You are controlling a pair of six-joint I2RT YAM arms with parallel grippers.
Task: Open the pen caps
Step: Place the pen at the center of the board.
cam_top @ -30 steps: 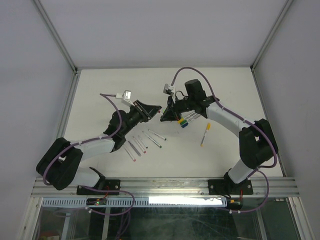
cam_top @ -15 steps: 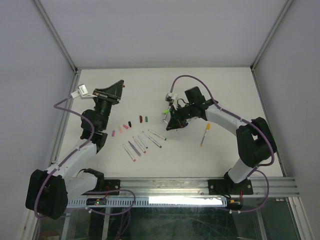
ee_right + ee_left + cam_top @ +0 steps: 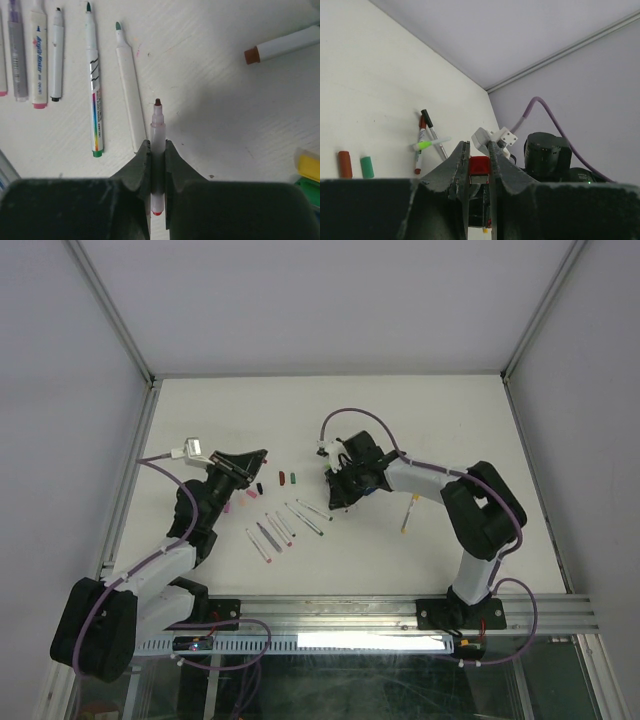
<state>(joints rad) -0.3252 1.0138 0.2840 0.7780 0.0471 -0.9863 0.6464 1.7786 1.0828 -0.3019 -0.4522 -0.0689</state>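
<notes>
The left gripper [image 3: 479, 152] was clamped on a short red pen cap [image 3: 479, 167], the cap pinched squarely between the two dark fingers [image 3: 456, 167] with only its upper part showing. Across the table [image 3: 440, 410] the right gripper [image 3: 158, 150] was closed on a white brown-tipped pen [image 3: 158, 122] — bare nib pointing away from the wrist, red tail end poking out behind the jaws, the barrel low over the white surface. Seen from above, the left gripper [image 3: 258, 457] stood beside a slanting row of loose caps [image 3: 259, 487] in pink, black, red and green, the red and the green one lying just beside each other at the far end of the row. The right gripper [image 3: 336, 496] reached toward the centre of the table, near a fan of uncapped pens [image 3: 285, 525] laid side by side. The right wrist camera showed those uncapped pens [image 3: 93, 85] with green, black and pink ends, the nearest lying just left of the held pen. A capped pen [image 3: 285, 46] with a brown cap lay apart at the upper right, and another pen [image 3: 410, 510] lay alone by the right arm [image 3: 480, 505]. From the left wrist, a small heap of pens [image 3: 426, 142] — one lime-tipped — lay crossed beyond the red and green caps.
</notes>
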